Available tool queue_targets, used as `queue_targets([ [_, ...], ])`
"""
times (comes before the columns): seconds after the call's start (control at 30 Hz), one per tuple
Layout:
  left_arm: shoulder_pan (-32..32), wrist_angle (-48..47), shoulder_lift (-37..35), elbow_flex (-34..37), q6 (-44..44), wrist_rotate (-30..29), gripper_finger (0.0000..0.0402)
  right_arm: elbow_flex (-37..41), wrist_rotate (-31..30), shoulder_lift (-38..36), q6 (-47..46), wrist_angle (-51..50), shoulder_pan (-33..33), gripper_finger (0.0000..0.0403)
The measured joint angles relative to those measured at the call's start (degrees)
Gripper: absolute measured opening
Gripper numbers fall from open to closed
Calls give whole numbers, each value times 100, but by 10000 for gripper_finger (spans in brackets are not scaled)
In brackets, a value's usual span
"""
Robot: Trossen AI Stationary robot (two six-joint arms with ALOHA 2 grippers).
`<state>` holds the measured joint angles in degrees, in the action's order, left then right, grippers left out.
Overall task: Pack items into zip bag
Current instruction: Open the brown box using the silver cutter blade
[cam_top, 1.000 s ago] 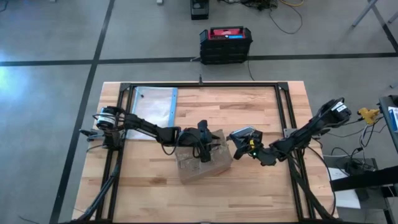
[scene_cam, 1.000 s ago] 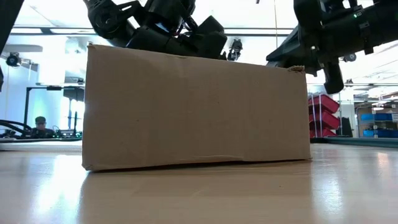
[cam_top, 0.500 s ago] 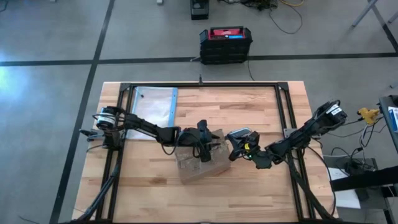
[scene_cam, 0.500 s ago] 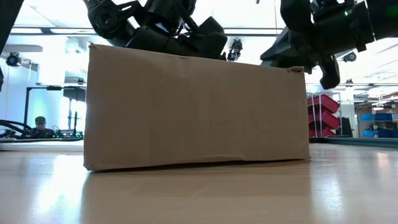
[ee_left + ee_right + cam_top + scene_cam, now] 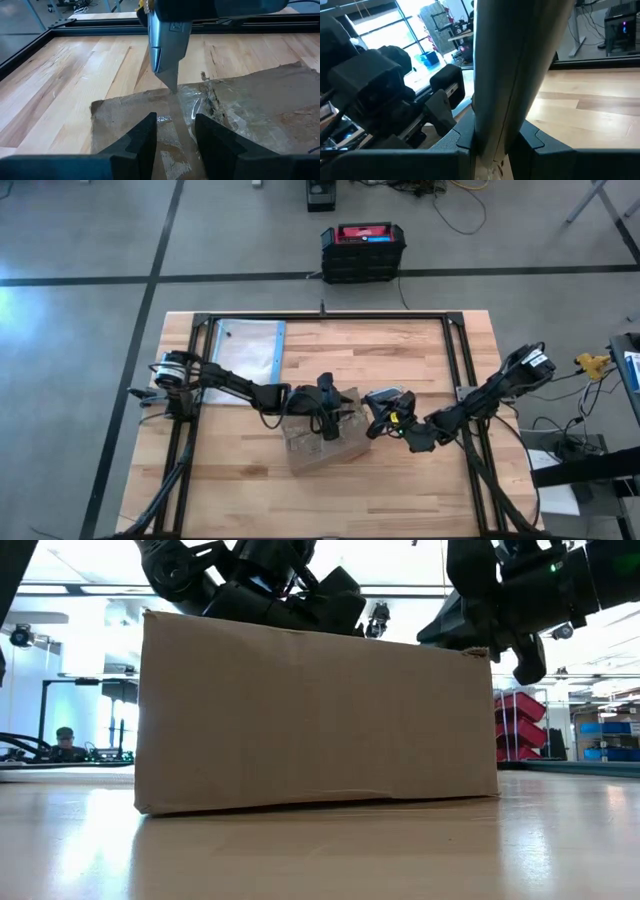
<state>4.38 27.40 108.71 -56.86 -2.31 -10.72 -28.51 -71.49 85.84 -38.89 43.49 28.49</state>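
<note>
A brown cardboard box (image 5: 325, 442) (image 5: 315, 720) stands mid-table, its top sealed with clear tape (image 5: 200, 102). My left gripper (image 5: 335, 412) (image 5: 175, 135) is open, low over the box top. My right gripper (image 5: 378, 415) (image 5: 497, 142) is at the box's right end, shut on a slim grey tool (image 5: 515, 60). The tool's pointed tip (image 5: 173, 88) rests on the taped seam. The clear zip bag (image 5: 245, 348), with a blue strip along one edge, lies flat at the far left. The small whitish items are hidden. My left gripper's open fingers (image 5: 145, 137) are just above the box top; I cannot tell whether they touch it. My right gripper pinches the grey tool's shaft (image 5: 492, 127) between its two fingers, which lie along the shaft. The tool runs forward and slants down onto the box top, where its tip (image 5: 173, 88) meets the tape.
A black metal frame (image 5: 325, 318) runs around the work area. Bare wood lies to the near side and far right of the box. A black and red case (image 5: 362, 250) sits on the floor beyond the table. A person (image 5: 65, 740) is far back in the room.
My right gripper has moved a little toward the table's left, closer to the box and to my left gripper, carrying the tool with it. The box and my left arm have kept still.
</note>
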Motion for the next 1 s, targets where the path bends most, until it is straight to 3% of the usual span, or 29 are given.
queue_targets([
  [0.57,2,-30,0,-2,-16,-33,121,-229,-228,-33,729,-45,52,52],
  [0.77,2,-46,0,-2,-32,-57,120,-306,-1071,32,638,-310,339,52],
  [1.0,2,-44,0,-2,-40,-72,119,-501,-1035,46,610,-324,393,52],
])
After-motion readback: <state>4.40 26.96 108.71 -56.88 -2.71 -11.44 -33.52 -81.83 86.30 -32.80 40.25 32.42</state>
